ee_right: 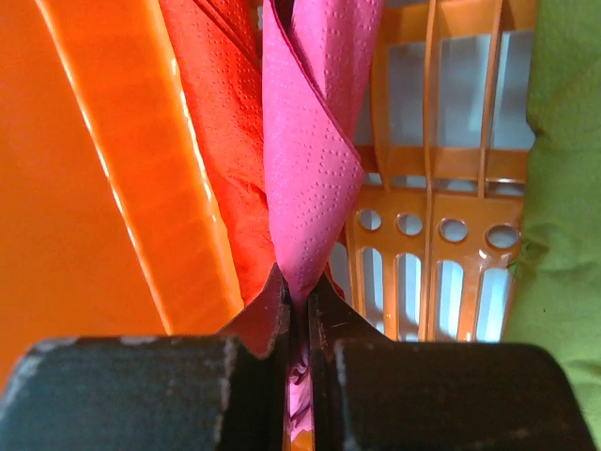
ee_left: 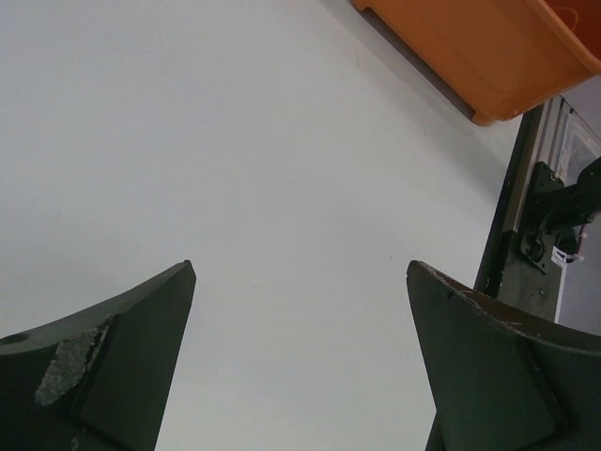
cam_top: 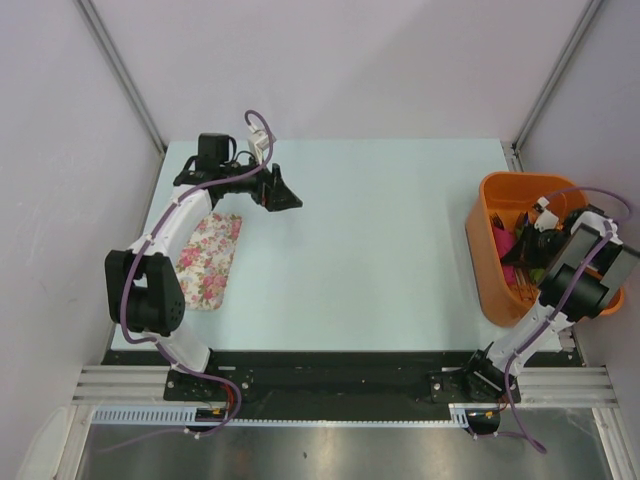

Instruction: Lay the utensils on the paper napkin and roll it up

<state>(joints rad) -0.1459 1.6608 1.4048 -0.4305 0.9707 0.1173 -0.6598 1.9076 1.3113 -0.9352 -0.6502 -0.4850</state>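
R fingers [ee_right: 141, 395] pinch pink napkin [ee_right: 310, 188] btwn them, inside orange tub [ee_right: 94, 188].

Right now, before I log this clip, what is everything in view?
paper napkin: one, magenta-pink, inside the tub, pinched by the right gripper
orange-red napkin: one, touching the pink one's left side
green sheet: one, right edge of the right wrist view
orange tub: one, table's right edge; other clutter too small to tell
floral mat: one, pale with pink flowers, table's left side
table: one, pale
left gripper: open, over bare table, just left of centre
right gripper: shut on the paper napkin, in the tub
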